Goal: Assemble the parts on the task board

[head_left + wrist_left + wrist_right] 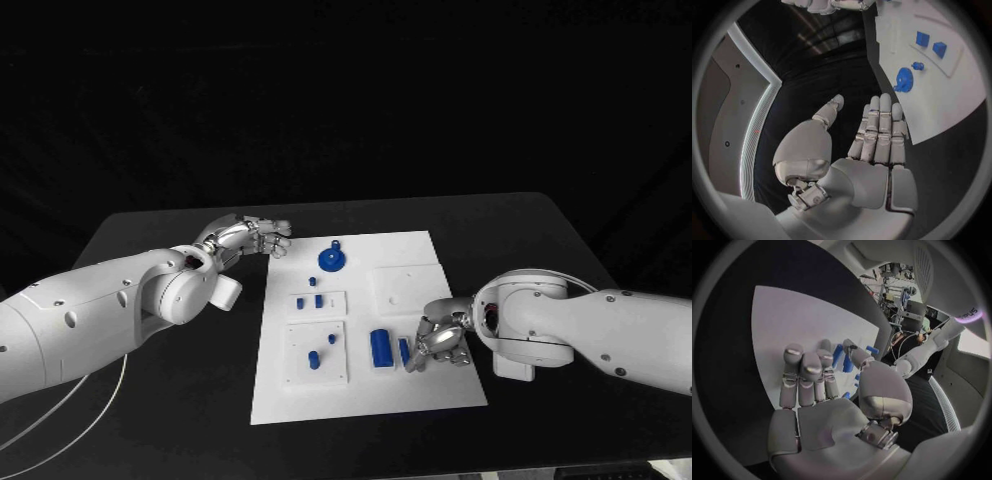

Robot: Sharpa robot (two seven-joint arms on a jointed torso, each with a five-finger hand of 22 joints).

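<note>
White board: task board (418,390), table centre.
Blue parts: cylinder (381,347) and bar (404,350), near right.
Right hand (438,343): at the bar; grip unclear.
Left hand (254,237): empty, fingers apart, far-left edge.
Advice: pinch bar squarely, lift straight.

— Head camera position?
— High, facing down on the black table (173,225); the white task board (418,390) sits mid-table.
— Wrist cameras?
— Each sits close behind its own hand: left hand (873,145), right hand (814,385).
— Overlap?
— All three views include the board.
</note>
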